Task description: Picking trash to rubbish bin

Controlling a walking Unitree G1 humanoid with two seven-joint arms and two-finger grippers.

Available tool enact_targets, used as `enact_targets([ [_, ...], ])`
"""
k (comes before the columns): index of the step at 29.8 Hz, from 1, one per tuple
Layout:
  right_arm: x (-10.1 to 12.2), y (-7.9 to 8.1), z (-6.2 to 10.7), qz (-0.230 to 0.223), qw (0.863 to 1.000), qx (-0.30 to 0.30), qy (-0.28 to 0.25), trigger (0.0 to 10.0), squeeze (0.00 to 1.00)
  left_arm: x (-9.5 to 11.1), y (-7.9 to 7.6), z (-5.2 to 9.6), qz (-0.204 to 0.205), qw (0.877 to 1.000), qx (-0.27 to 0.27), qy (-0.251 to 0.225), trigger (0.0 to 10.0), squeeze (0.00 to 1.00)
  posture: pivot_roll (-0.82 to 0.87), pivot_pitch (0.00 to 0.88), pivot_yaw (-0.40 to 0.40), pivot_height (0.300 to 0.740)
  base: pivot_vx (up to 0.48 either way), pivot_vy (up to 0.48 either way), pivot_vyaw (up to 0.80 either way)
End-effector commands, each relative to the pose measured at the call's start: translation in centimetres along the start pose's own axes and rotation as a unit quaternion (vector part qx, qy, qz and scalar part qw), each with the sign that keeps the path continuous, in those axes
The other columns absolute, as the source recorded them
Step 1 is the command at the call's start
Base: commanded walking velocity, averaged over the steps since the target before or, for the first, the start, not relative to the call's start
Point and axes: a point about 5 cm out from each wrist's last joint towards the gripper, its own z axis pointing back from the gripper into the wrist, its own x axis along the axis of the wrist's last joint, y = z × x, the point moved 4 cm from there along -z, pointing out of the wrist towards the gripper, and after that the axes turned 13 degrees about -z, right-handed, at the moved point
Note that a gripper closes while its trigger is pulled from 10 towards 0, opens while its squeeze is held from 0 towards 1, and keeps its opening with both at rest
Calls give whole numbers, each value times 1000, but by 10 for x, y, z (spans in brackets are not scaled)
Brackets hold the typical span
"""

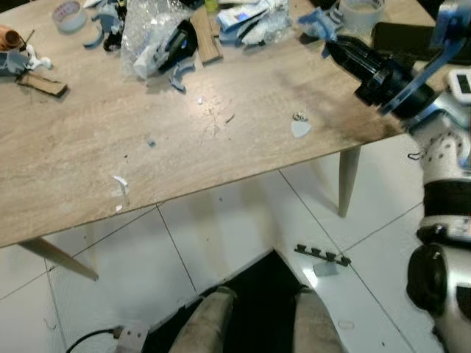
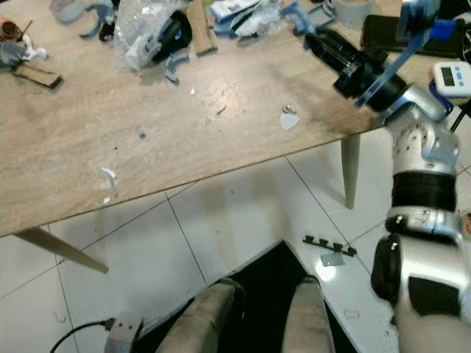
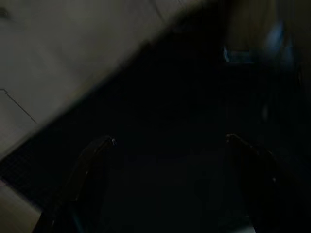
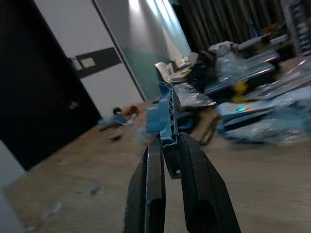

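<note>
1 blue plastic scrap (image 4: 166, 114) sits clamped in the right gripper (image 4: 167, 145), upper right of frame above the surface (image 1: 221, 140). Left gripper (image 3: 167, 141) spread, idle. Pick done; next, find the bin.

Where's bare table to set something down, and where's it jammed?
Free: the near half of the wooden table, between its front edge and the far clutter, holding only small scraps. Crowded: the far edge, around the plastic wrap pile and tape roll.
</note>
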Motion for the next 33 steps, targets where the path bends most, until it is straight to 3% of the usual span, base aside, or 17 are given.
enact_targets([
  [1, -16, 17, -5, -20, 999, 32, 8, 0, 0, -12, 26, 8, 59, 996, 67, 16, 10000, 0, -130, 265, 158, 740, 0, 0, 0],
  [4, -39, 31, -7, -38, 998, 47, 22, 0, 0, 3, 81, 17, 90, 979, 185, -4, 10000, 0, -127, 237, 141, 740, 0, 0, 0],
  [5, -42, 32, -6, -41, 998, 46, 22, 0, 0, 6, 94, 21, 89, 973, 213, -6, 10000, 0, -127, 237, 141, 740, 0, 0, 0],
  [6, -42, 32, -6, -41, 998, 46, 22, 0, 0, 6, 94, 21, 89, 973, 213, -6, 10000, 0, -127, 237, 141, 740, 0, 0, 0],
  [10, -52, 35, -9, -60, 997, 43, 18, 0, 0, 20, 157, 47, 55, 938, 342, 12, 10000, 0, -142, 187, 124, 740, 0, 0, 0],
  [15, -55, 39, -12, -58, 997, 49, 25, 0, 0, 22, 179, 61, 82, 915, 394, 16, 10000, 0, -156, 159, 118, 740, 0, 0, 0],
  [16, -56, 42, -13, -56, 997, 52, 27, 0, 0, 29, 185, 62, 152, 905, 396, -18, 10000, 0, -163, 149, 117, 740, 0, 0, 0],
  [18, -56, 45, -13, -59, 996, 61, 30, 0, 0, 50, 179, 52, 220, 910, 340, -95, 10000, 0, -166, 137, 115, 740, 0, 0, 0],
  [20, -56, 45, -13, -59, 996, 61, 30, 0, 0, 50, 179, 52, 220, 910, 340, -95, 10000, 0, -166, 137, 115, 740, 0, 0, 0],
  [23, -58, 56, -11, -71, 993, 89, 36, 0, 0, 87, 158, 37, 256, 925, 192, -205, 10000, 0, -166, 114, 107, 740, 0, 0, 0],
  [24, -58, 56, -11, -71, 993, 89, 36, 0, 0, 87, 158, 37, 256, 925, 192, -205, 10000, 0, -166, 114, 107, 740, 0, 0, 0],
  [26, -60, 63, -10, -81, 990, 107, 37, 0, 0, 104, 142, 35, 260, 926, 87, -260, 10000, 0, -165, 106, 106, 740, 0, 0, 0],
  [28, -61, 66, -11, -85, 989, 115, 35, 0, 0, 119, 126, 38, 242, 921, -11, -305, 10000, 0, -164, 96, 104, 740, 0, 0, 0],
  [29, -61, 66, -11, -85, 989, 115, 35, 0, 0, 119, 126, 38, 242, 921, -11, -305, 10000, 0, -164, 96, 104, 740, 0, 0, 0],
  [31, -59, 67, -12, -88, 989, 119, 27, 0, 0, 136, 101, 50, 180, 905, -146, -358, 10000, 0, -159, 85, 103, 740, 0, 0, 0],
  [32, -59, 67, -12, -88, 989, 119, 27, 0, 0, 136, 101, 50, 180, 905, -146, -358, 10000, 0, -159, 85, 103, 740, 0, 0, 0],
  [33, -58, 68, -13, -91, 988, 122, 22, 0, 0, 147, 86, 62, 151, 882, -219, -389, 10000, 0, -157, 80, 105, 740, 0, 0, 0],
])
